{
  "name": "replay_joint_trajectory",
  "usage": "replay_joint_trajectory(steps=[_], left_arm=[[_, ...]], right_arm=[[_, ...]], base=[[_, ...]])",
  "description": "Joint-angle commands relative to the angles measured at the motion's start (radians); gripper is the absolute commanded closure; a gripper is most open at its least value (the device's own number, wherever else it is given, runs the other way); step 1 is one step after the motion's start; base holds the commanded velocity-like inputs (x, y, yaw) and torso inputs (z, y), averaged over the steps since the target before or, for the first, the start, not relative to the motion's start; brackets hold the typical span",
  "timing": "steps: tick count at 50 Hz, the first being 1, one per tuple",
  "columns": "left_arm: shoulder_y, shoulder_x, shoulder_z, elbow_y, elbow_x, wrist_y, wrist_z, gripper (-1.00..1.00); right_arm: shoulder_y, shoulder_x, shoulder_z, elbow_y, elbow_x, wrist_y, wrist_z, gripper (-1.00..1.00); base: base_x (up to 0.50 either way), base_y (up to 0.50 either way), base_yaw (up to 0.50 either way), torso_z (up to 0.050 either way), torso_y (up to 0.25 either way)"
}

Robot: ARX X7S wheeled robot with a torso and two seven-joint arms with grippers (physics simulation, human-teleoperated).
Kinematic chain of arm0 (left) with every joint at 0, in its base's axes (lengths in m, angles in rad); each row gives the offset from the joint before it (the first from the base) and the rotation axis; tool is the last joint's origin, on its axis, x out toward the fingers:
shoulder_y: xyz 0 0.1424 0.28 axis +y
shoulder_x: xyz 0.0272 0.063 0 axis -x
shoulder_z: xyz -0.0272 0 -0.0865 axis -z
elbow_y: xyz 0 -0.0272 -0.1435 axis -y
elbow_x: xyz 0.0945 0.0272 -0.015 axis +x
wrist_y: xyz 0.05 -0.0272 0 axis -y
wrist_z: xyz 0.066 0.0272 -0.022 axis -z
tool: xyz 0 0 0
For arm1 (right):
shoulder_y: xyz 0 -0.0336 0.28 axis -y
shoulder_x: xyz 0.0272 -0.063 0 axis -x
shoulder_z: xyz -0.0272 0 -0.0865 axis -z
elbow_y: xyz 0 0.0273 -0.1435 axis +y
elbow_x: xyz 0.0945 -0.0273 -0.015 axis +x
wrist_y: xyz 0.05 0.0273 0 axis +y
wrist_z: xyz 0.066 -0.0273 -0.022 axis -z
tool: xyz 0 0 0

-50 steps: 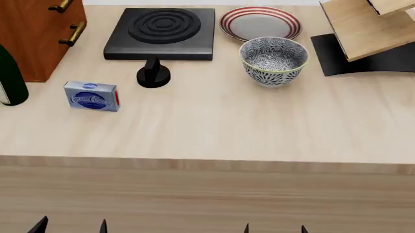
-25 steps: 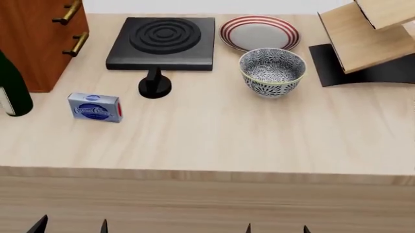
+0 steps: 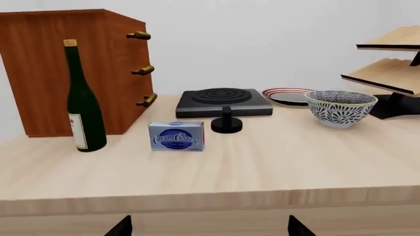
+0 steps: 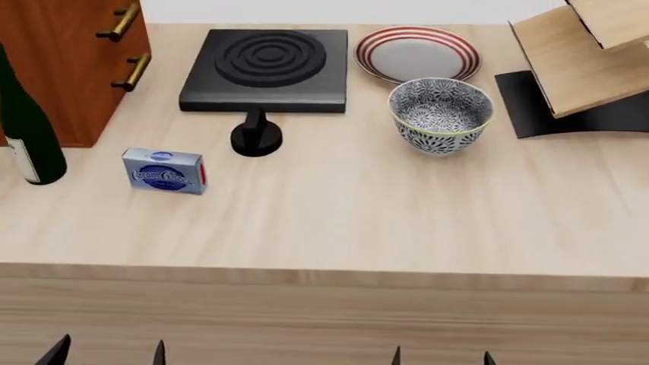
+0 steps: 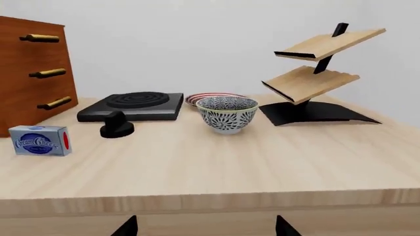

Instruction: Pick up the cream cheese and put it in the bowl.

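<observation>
The cream cheese [image 4: 164, 172] is a small pale grey-blue box with a blue oval logo, lying on the wooden table at the left; it also shows in the left wrist view [image 3: 176, 136] and the right wrist view [image 5: 39, 140]. The patterned bowl [image 4: 441, 115] stands upright and empty at the right of centre, also in the wrist views [image 3: 341, 107] [image 5: 227, 113]. My left gripper [image 4: 106, 354] and right gripper [image 4: 442, 356] sit below the table's front edge, both open and empty, only the fingertips showing.
A black stove plate [image 4: 267, 69] with a knob [image 4: 255, 137] stands at the back. A red-ringed plate [image 4: 417, 53] lies behind the bowl. A green wine bottle [image 4: 29, 129] and a brown cabinet [image 4: 69, 53] stand left. A wooden rack [image 4: 580, 57] stands right.
The head view has shifted, so the table's things sit slightly lower and to the right in it. The things on the table have not moved. Both grippers stay low.
</observation>
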Motion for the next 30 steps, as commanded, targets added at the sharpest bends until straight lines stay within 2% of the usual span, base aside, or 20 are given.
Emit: replay_joint_trajectory(steps=[1, 8, 11, 30], left_arm=[[0.003, -0.013, 0.013, 0.017, -0.006, -0.008, -0.017, -1.00], [0.002, -0.019, 0.018, 0.015, -0.017, -0.001, -0.019, -1.00], [-0.001, -0.021, 0.017, 0.014, -0.021, -0.006, -0.024, -1.00], [0.001, -0.041, 0.024, 0.030, -0.035, 0.003, -0.040, -1.00]], right_arm=[[-0.015, 0.008, 0.002, -0.027, 0.032, -0.018, 0.012, -1.00], [-0.018, 0.017, -0.004, -0.026, 0.040, -0.034, 0.010, -1.00], [-0.024, 0.019, -0.009, -0.028, 0.037, -0.047, 0.012, -1.00], [-0.025, 0.039, -0.029, -0.041, 0.047, -0.048, 0.019, -1.00]], base=[[0.00, 0.50, 0.00, 0.000, 0.000], [0.02, 0.50, 0.00, 0.000, 0.000], [0.39, 0.35, 0.00, 0.000, 0.000], [0.50, -0.07, 0.00, 0.000, 0.000]])
